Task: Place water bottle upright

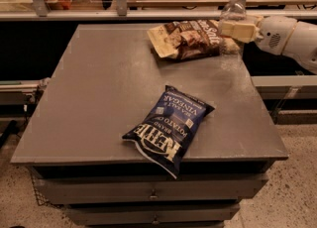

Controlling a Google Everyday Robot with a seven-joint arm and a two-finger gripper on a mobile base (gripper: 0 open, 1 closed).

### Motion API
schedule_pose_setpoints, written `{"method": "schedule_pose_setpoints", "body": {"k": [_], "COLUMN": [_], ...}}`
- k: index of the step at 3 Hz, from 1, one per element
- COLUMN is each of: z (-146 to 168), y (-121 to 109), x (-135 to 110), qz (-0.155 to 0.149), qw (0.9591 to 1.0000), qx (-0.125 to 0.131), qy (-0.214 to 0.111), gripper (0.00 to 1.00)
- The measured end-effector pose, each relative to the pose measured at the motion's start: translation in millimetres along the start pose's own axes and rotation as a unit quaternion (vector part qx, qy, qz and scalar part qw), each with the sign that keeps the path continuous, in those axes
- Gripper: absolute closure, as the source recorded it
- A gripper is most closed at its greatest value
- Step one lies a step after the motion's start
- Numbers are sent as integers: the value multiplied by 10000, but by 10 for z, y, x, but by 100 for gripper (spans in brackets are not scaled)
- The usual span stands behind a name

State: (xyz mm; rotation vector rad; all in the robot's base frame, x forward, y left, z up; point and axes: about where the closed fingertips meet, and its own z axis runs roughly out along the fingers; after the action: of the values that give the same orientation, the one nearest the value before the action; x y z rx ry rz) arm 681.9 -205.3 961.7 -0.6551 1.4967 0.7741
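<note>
The water bottle [232, 10], clear with a white cap, stands upright at the back right of the grey table [99, 83], its base near the right edge. My gripper [234, 29] reaches in from the right on a white arm [290, 36]. Its cream fingers [243, 30] are closed across the bottle's middle. The bottle's lower part shows faintly below the fingers, next to a brown chip bag.
A brown chip bag [188, 37] lies flat just left of the bottle. A blue Kettle chip bag [171, 128] lies near the front edge. A shelf rail [163, 15] runs behind the table. Drawers [153, 190] sit under the tabletop.
</note>
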Motion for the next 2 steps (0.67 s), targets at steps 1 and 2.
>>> {"method": "schedule_pose_setpoints", "body": {"k": [1, 2], "z": [-71, -108], "y": [-1, 32], "x": [-35, -24], "qz": [-58, -296], "qw": [9992, 9976], "qx": [52, 70], "qy": [-396, -627], "gripper": [100, 100]}}
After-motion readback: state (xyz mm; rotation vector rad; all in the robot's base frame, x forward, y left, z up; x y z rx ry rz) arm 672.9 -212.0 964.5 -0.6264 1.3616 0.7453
